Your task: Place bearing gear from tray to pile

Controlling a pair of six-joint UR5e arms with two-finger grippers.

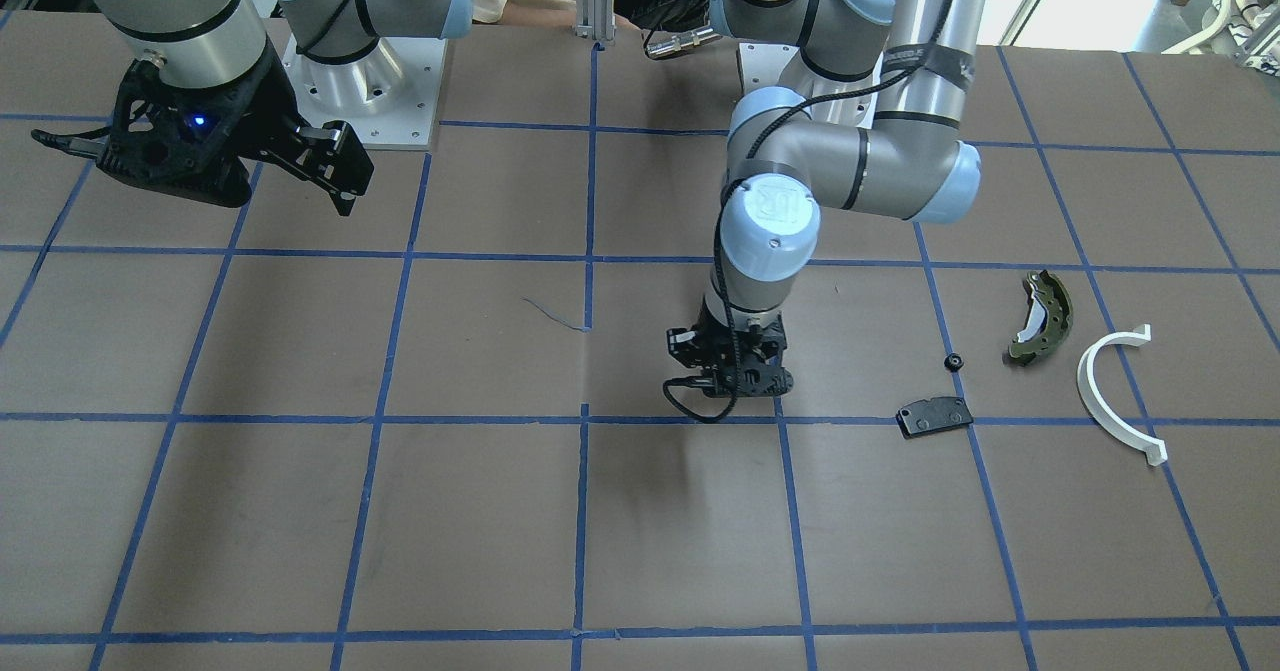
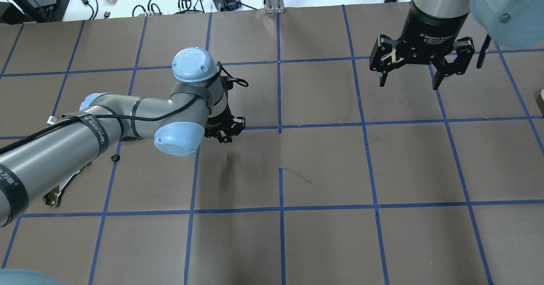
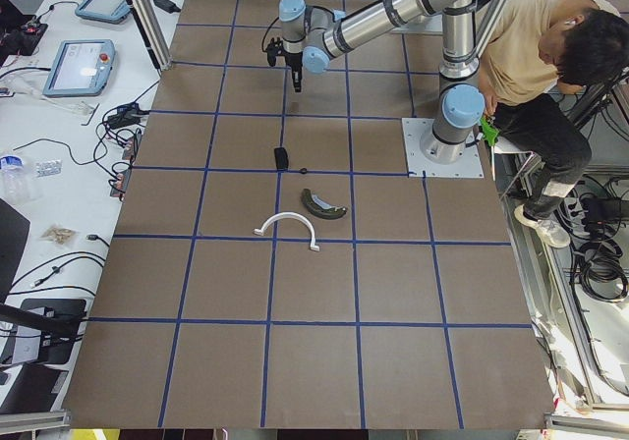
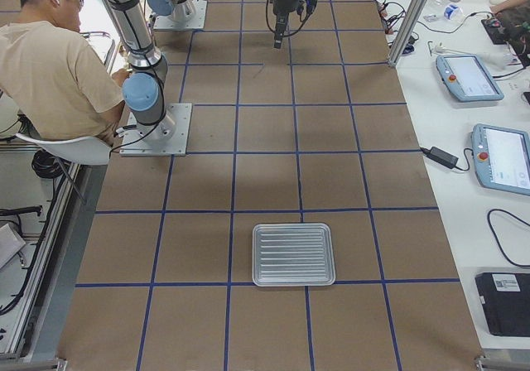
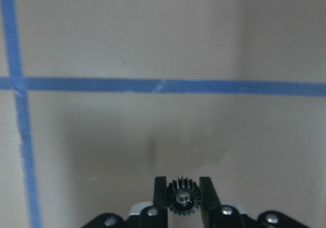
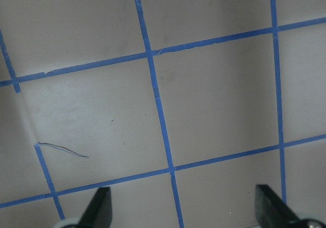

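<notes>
My left gripper (image 5: 183, 186) is shut on a small black toothed bearing gear (image 5: 183, 202), held just above the brown table near a blue tape line. In the front view this gripper (image 1: 730, 383) points straight down, well to the side of the pile: an olive-green brake shoe (image 1: 1040, 316), a white half-ring (image 1: 1115, 391), a flat black pad (image 1: 934, 415) and a small black round part (image 1: 953, 361). My right gripper (image 2: 409, 83) is open and empty, high above the table. The silver tray (image 4: 293, 254) lies empty at the table's other end.
Blue tape lines mark a grid on the brown table (image 1: 500, 511). A thin dark thread (image 2: 297, 175) lies near the table's middle. An operator (image 3: 536, 37) sits behind the robot bases. Tablets and cables (image 3: 79, 67) lie on the side bench.
</notes>
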